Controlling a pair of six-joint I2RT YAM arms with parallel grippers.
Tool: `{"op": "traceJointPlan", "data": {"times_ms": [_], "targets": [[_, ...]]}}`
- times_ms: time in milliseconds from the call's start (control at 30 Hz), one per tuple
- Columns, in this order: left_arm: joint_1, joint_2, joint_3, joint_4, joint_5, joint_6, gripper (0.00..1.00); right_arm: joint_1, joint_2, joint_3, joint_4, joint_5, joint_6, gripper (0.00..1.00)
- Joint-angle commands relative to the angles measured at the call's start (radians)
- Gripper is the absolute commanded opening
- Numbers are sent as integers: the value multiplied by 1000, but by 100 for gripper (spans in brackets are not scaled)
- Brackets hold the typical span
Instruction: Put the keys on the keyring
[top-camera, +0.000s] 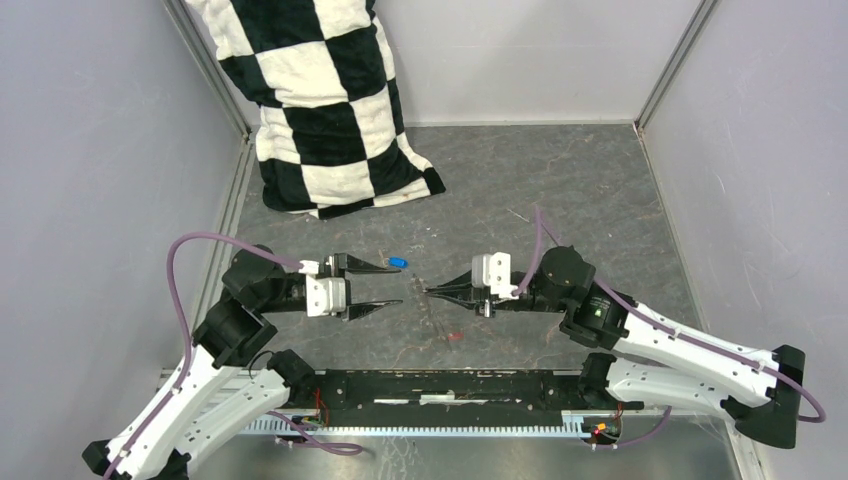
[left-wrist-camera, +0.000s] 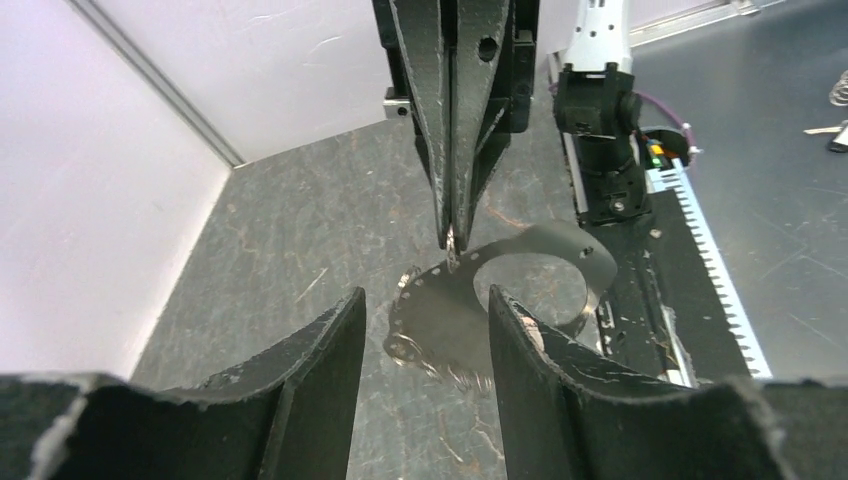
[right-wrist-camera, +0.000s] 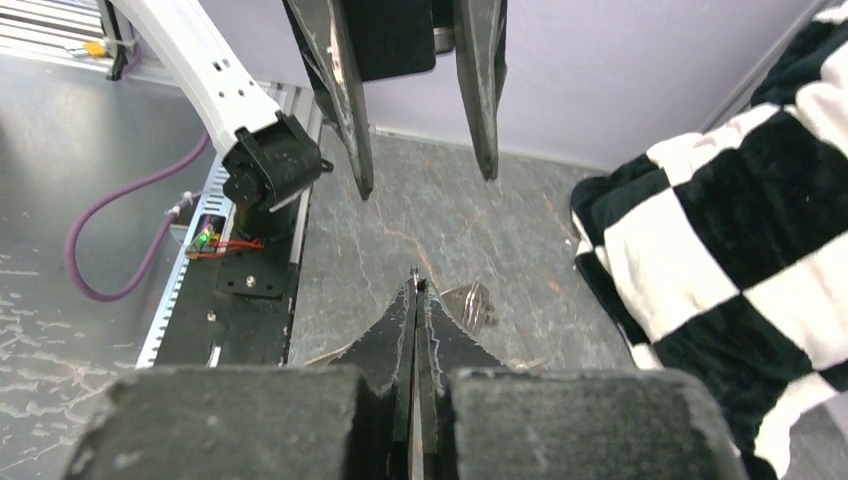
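Observation:
My right gripper (top-camera: 430, 291) is shut, and its tips pinch the edge of the keyring (left-wrist-camera: 445, 315), a thin grey metal piece with a wide round opening that hangs high above the table. The left gripper (top-camera: 395, 284) faces it, open, with nothing between its fingers (left-wrist-camera: 320, 350); the keyring sits just beyond their tips. In the right wrist view a bit of the keyring (right-wrist-camera: 470, 305) shows beside my shut right gripper (right-wrist-camera: 415, 282). The blue key (top-camera: 398, 262) lies on the table, seen from above near the tip of the left gripper's far finger. The red key (top-camera: 455, 337) lies on the table nearer the arm bases.
A black-and-white checkered cushion (top-camera: 320, 100) leans in the back left corner. Grey walls close in the table on three sides. The black mounting rail (top-camera: 450, 385) runs along the near edge between the arm bases.

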Motion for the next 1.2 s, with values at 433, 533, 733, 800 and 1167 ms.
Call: {"op": "traceJointPlan", "data": {"times_ms": [433,533,733,800,1167], "targets": [[0,12,-21,120,178,-147,39,1,-14,-34,300,-152,59,0],[0,11,-20,147,202,-185,33,1,0,-50,355,-140,86,0],[0,16,-25,142,226,-161,38,2,32,-62,436,-151,138,0],[0,18,-24,141,224,-144,46,1,41,-60,448,-154,147,0],[0,14,-29,79,196,-55,33,1,60,-64,485,-168,171,0]]}}
